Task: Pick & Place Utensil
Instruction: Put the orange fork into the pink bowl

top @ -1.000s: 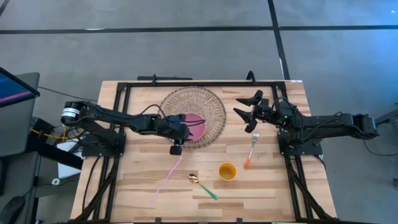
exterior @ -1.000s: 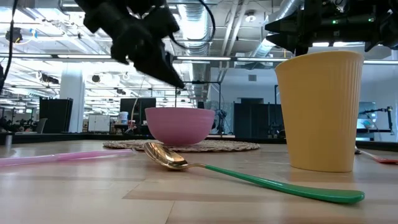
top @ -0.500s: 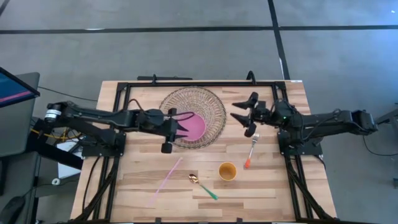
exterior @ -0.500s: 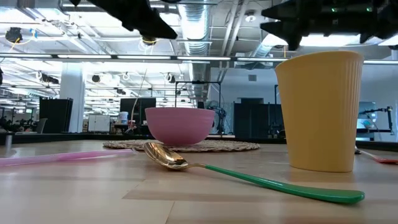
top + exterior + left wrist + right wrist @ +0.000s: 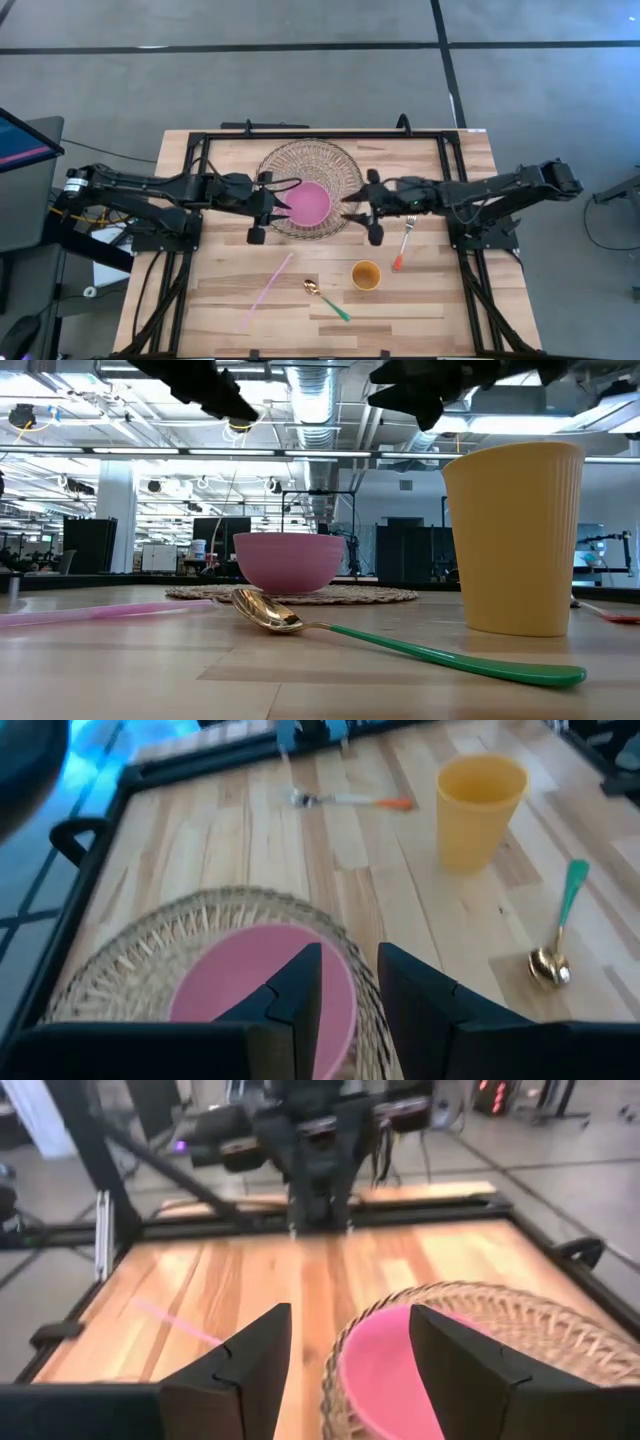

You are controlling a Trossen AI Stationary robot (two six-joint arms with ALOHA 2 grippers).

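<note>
No utensil has been picked up yet. The fork with the orange handle lies flat on the table, and so do the gold spoon with the green handle and the pink straw. The yellow cup stands at about five o'clock from the pink bowl, which sits on the woven mat.

The right gripper hovers at the bowl's three o'clock side, fingers spread wide, holding nothing. The left gripper waits at nine o'clock, fingers a little apart, empty too. All the picking and placing is left, I think.
</note>
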